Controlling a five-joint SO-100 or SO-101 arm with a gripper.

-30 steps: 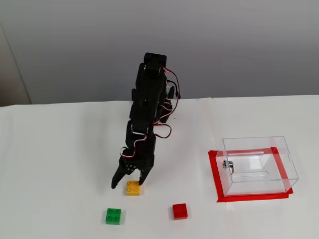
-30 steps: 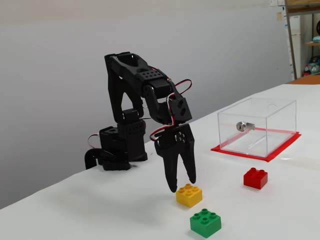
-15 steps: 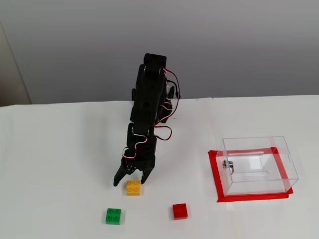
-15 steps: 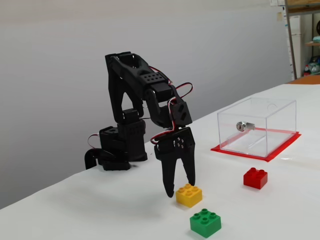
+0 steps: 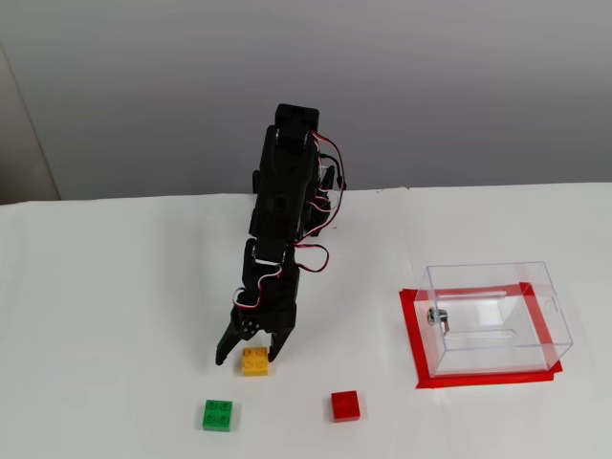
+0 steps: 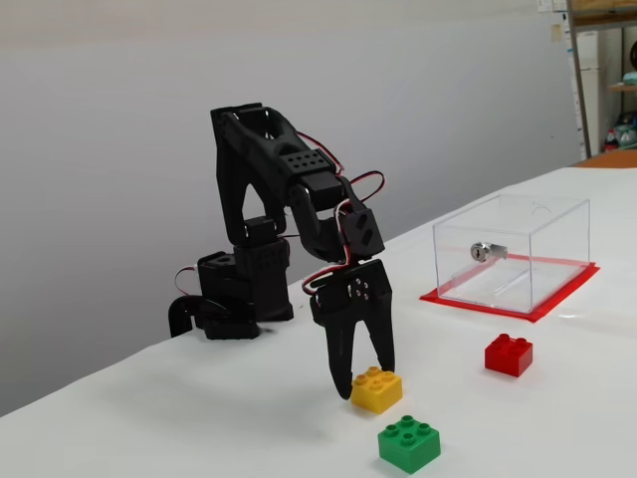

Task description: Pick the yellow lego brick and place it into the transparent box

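Yellow-orange plastic studded lego brick [image 5: 254,361] sits on the white table [image 5: 115,316], between my black gripper's [image 5: 248,359] spread fingers, ungrasped. Clear plastic rectangular box [image 5: 497,316] at my 3 o'clock in the high fixed view holds no brick; grasp, carry and drop all remain.

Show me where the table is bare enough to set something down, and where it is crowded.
Free: the white table left of the arm, and the strip between the red brick and the transparent box on its red mat. Crowded: the front middle, where the open gripper straddles the yellow lego brick, with the green brick just in front.
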